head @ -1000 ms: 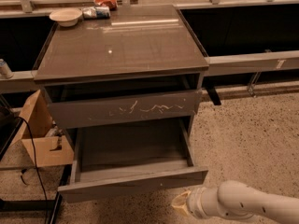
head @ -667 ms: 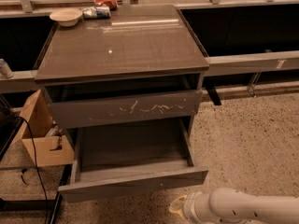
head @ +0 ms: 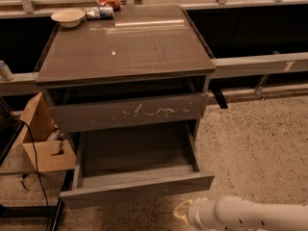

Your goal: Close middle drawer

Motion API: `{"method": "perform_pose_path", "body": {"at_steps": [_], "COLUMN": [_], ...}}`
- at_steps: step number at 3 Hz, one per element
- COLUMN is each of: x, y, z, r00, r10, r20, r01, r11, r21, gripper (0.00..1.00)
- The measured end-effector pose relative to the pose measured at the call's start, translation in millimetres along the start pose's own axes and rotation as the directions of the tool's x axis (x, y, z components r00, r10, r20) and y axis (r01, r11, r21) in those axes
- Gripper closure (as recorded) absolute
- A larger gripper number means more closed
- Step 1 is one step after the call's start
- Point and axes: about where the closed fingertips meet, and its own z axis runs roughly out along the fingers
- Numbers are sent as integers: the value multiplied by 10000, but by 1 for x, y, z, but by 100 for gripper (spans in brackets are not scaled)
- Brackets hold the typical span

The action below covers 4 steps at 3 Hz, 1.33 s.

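The middle drawer (head: pixel 137 189) is pulled far out of the grey-brown cabinet (head: pixel 125 42). Its front is flat and plain, and its inside is empty. Above it sits the drawer front with white scratch marks (head: pixel 127 112), which stands nearly flush with the cabinet. My gripper (head: pixel 181 211) is at the bottom edge of the view on a white arm (head: pixel 250 215). It is just below and in front of the right end of the open drawer's front, close to it. I cannot tell whether it touches the front.
A white bowl (head: pixel 67 17), a snack packet (head: pixel 99 12) and a red bag (head: pixel 109 1) lie at the back of the cabinet top. An open cardboard box (head: pixel 45 138) and a black cable (head: pixel 33 153) are on the left. Speckled floor (head: pixel 260 148) lies to the right.
My gripper and arm have shifted slightly left and lower near the drawer's right front corner. The drawer has not visibly moved.
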Motion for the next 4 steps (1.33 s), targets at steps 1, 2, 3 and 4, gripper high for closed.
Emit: {"method": "perform_pose_path", "body": {"at_steps": [1, 2, 3, 4], "x": [1, -6, -14, -27], "y": [-5, -17, -26, -34], "z": [8, 22, 33, 41], "r00": [9985, 9895, 9804, 9724], "r10": [134, 188, 141, -37], "r20": [528, 1430, 1966, 2333], "r01": [-139, -211, -181, -30], "r11": [9999, 9997, 9997, 9996], "r21": [95, 145, 188, 284], "gripper": [100, 100, 100, 100]}}
